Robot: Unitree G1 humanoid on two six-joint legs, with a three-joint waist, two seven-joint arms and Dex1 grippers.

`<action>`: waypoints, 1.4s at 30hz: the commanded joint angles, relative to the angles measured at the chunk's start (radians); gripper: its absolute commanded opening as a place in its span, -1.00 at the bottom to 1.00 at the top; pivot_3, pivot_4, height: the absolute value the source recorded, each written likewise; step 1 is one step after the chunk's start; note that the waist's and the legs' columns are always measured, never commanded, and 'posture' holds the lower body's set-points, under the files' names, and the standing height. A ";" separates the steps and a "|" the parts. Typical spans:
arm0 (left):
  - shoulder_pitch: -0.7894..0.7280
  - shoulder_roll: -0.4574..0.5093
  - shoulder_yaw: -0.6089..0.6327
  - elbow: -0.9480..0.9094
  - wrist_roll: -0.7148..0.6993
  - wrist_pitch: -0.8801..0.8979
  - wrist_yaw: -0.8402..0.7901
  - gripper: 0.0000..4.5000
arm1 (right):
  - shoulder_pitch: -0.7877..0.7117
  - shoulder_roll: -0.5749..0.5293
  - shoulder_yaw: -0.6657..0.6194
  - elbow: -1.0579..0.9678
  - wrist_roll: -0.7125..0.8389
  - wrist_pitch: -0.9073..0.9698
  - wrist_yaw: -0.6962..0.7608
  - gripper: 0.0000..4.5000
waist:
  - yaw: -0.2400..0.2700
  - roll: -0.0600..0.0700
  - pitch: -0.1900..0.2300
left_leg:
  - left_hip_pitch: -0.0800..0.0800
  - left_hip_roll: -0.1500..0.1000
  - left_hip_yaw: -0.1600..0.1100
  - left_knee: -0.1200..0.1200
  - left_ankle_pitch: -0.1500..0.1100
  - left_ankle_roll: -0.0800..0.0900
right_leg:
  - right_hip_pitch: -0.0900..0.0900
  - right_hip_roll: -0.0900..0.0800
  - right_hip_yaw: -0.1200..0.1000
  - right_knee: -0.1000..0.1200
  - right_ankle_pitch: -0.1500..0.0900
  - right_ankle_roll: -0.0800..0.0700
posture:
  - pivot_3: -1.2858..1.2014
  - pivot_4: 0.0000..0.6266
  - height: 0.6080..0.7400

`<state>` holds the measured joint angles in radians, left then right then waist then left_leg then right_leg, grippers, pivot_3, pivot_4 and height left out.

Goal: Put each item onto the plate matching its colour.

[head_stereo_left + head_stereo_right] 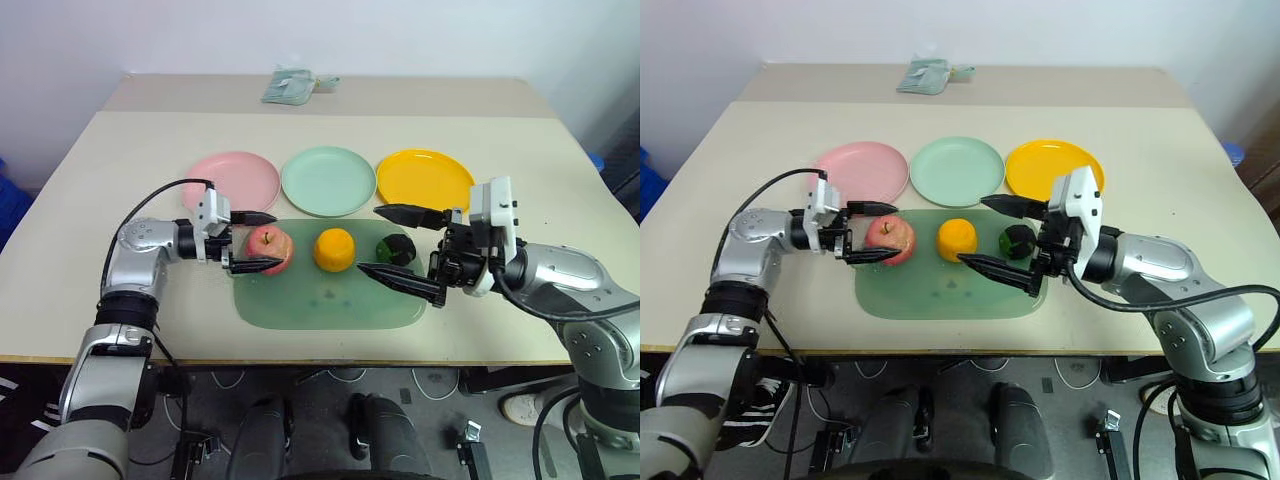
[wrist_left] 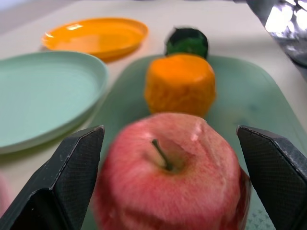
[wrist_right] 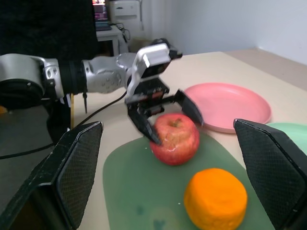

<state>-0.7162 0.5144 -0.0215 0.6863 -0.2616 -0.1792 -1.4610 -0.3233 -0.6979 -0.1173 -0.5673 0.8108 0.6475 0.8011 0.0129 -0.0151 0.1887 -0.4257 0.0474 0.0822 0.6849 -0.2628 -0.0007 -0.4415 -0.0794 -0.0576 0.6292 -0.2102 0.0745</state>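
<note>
Left gripper (image 1: 252,241) has its 2 fingers spread wide, 1 on each side of the apple (image 1: 271,248), with gaps visible at both sides. Right gripper (image 1: 396,246) is also spread apart, level, above the mat's right end and holding nothing. Apple, orange fruit (image 1: 335,250) and dark green object (image 1: 396,249) sit in 1 row on the green mat (image 1: 330,303). Pink plate (image 1: 238,180), mint plate (image 1: 328,180) and yellow plate (image 1: 424,180) lie beyond the mat.

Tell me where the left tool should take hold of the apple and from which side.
Grip the apple across its widest middle, coming level from the robot's left. It sits upright, stem up, on the green mat, and the open left tool already brackets it.
</note>
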 commanded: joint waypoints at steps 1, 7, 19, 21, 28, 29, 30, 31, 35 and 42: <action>-0.013 0.003 -0.012 0.025 0.018 -0.003 -0.010 0.89 | -0.003 -0.011 -0.037 -0.040 0.018 -0.017 -0.003 0.99 | 0.000 0.000 0.000 | 0.000 0.000 0.000 0.000 0.000 0.000 | 0.000 0.000 0.000 0.000 0.000 0.000 | 0.03 -0.52 1.00; -0.031 -0.012 0.041 0.064 -0.013 -0.053 0.038 0.51 | -0.007 -0.018 -0.042 -0.032 0.005 -0.025 -0.001 1.00 | 0.000 0.000 0.000 | 0.000 0.000 0.000 0.000 0.000 0.000 | 0.001 0.000 0.000 0.000 0.000 0.000 | 0.03 -0.52 1.00; -0.207 -0.040 0.177 0.187 0.012 -0.045 0.495 0.51 | -0.122 0.037 -0.002 0.109 -0.148 -0.101 -0.089 1.00 | 0.001 -0.001 0.000 | 0.000 0.000 -0.001 0.000 0.000 0.000 | 0.000 0.000 0.000 0.000 0.001 0.002 | 0.03 -0.52 1.00; -0.234 -0.046 0.182 0.232 0.030 -0.079 0.555 0.51 | -0.132 0.043 0.005 0.124 -0.160 -0.105 -0.089 1.00 | -0.001 -0.001 0.000 | 0.000 0.000 0.000 0.000 0.000 0.001 | 0.000 0.000 0.000 0.000 0.001 0.002 | 0.03 -0.52 1.00; -0.292 -0.085 0.192 0.387 0.086 -0.105 0.831 0.51 | -0.187 0.071 0.008 0.188 -0.207 -0.118 -0.114 1.00 | -0.002 -0.001 0.000 | 0.000 0.000 0.001 0.000 0.000 0.001 | 0.000 0.000 -0.001 0.000 0.001 0.002 | 0.03 -0.52 1.00; -0.294 -0.081 0.187 0.402 0.101 -0.109 0.860 0.51 | -0.186 0.070 0.010 0.185 -0.208 -0.116 -0.111 1.00 | -0.002 -0.001 0.000 | 0.000 0.000 0.001 0.000 0.000 0.001 | 0.000 0.000 -0.001 0.000 0.001 0.002 | 0.03 -0.52 1.00; -0.296 -0.076 0.186 0.414 0.108 -0.114 0.875 0.51 | -0.183 0.069 0.009 0.181 -0.208 -0.114 -0.109 1.00 | -0.002 -0.001 0.000 | 0.000 0.000 0.001 0.000 0.000 0.001 | 0.000 0.000 -0.001 0.000 0.001 0.002 | 0.03 -0.52 1.00; -0.298 -0.073 0.188 0.423 0.111 -0.116 0.886 0.51 | -0.180 0.067 0.009 0.179 -0.209 -0.113 -0.107 1.00 | -0.002 -0.001 0.000 | 0.000 0.000 0.001 0.000 0.000 0.001 | 0.000 0.000 -0.001 0.000 0.001 0.002 | 0.03 -0.52 1.00; -0.304 -0.061 0.189 0.441 0.125 -0.133 0.908 0.51 | -0.164 0.064 0.002 0.166 -0.210 -0.111 -0.105 1.00 | -0.001 -0.001 0.000 | 0.000 0.000 0.001 0.000 0.000 0.001 | 0.000 0.000 -0.001 0.000 0.001 0.002 | 0.03 -0.52 1.00; -0.314 -0.039 0.211 0.435 0.108 -0.135 0.881 0.99 | -0.157 0.065 0.001 0.154 -0.204 -0.106 -0.102 1.00 | -0.001 -0.001 0.000 | 0.000 0.000 0.001 0.000 0.000 0.001 | 0.000 0.000 -0.001 0.000 0.001 0.002 | 0.03 -0.52 1.00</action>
<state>-0.9934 0.4563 0.1704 1.1403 -0.1405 -0.2856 -0.5687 -0.4769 -0.6288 -0.0936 -0.3711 0.5979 0.5524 0.6957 0.0118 -0.0158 0.1888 -0.4259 0.0473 0.0831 0.6845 -0.2631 0.0000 -0.4416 -0.0793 -0.0583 0.6292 -0.2091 0.0766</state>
